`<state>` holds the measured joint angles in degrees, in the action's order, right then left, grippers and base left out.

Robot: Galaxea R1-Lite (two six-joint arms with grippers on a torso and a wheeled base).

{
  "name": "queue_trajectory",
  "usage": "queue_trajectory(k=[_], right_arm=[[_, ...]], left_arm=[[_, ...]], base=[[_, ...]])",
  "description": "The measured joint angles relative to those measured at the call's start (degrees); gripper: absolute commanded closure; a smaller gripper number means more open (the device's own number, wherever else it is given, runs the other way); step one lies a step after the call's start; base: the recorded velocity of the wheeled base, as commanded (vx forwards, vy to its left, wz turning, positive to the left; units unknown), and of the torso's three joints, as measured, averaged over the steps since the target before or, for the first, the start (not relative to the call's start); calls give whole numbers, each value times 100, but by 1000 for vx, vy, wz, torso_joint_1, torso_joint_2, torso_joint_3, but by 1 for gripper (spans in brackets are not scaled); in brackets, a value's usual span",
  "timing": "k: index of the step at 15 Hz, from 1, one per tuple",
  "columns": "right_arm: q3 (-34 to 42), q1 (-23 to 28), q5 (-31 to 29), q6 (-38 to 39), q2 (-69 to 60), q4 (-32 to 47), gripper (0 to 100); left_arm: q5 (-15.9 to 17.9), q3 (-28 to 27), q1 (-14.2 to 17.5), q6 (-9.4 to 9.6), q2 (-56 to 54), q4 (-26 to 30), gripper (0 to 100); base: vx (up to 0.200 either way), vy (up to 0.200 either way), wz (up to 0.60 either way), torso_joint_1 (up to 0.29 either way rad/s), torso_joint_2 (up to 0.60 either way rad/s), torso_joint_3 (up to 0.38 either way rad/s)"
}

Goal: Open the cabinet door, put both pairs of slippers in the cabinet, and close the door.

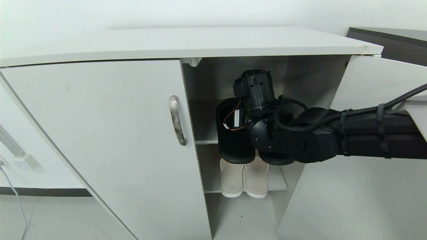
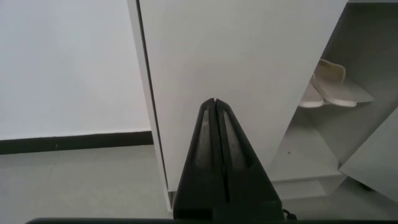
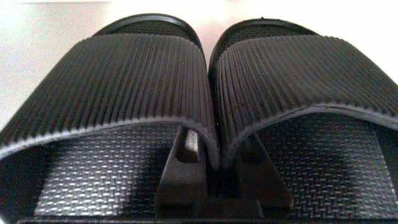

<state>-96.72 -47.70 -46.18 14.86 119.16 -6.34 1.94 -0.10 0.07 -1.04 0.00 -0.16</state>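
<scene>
We see the cabinet [image 1: 200, 43] with its left door [image 1: 100, 133] closed and its right door [image 1: 367, 200] swung wide open. A metal handle [image 1: 176, 120] stands upright near the left door's inner edge.

Our right arm reaches into the open half. In the right wrist view the right gripper [image 3: 214, 155] is clamped on the black slippers [image 3: 143, 81]. One finger [image 3: 189, 146] sits inside each slipper, and the two neighbouring strap walls are pinched together between them. In the head view the black slippers [image 1: 233, 140] lie side by side at the upper shelf [image 1: 205, 141], toes inward. Their heels hang out past its front edge and droop a little below it. We cannot tell whether their soles rest on the shelf.

The white slippers [image 1: 245, 178] lie side by side on the lower shelf [image 1: 278, 181], directly under the black pair. Their toes point inward and their heels jut just over the front edge. The left wrist view shows the white slippers [image 2: 333, 87] from the side, overhanging that same edge.

Our left gripper [image 2: 214, 106] has its fingers pressed together on nothing. It hangs in front of the closed left door, apart from it and well above the floor [image 2: 74, 180].

A socket [image 1: 25, 162] sits on the wall [image 2: 62, 62] beside the cabinet's left side, and a cable [image 1: 16, 196] trails down from it.
</scene>
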Motion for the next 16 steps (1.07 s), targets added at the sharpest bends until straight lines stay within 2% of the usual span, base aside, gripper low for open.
queue_trajectory(k=[5, 10, 11, 16], right_arm=[[-778, 173, 94, -132, 410, 267, 100], [-1041, 236, 102, -140, 644, 286, 100], [-1050, 247, 105, -140, 661, 284, 0], [-925, 239, 118, -140, 647, 293, 0]], left_arm=[[-11, 0, 2, -2, 0, 0, 100], [-11, 0, 0, -5, 0, 0, 100], [-11, 0, 0, -7, 0, 0, 100], [-9, 0, 0, -7, 0, 0, 100]], base=[[0, 0, 0, 0, 0, 0], [0, 0, 0, 0, 0, 0], [0, 0, 0, 0, 0, 0], [0, 0, 0, 0, 0, 0]])
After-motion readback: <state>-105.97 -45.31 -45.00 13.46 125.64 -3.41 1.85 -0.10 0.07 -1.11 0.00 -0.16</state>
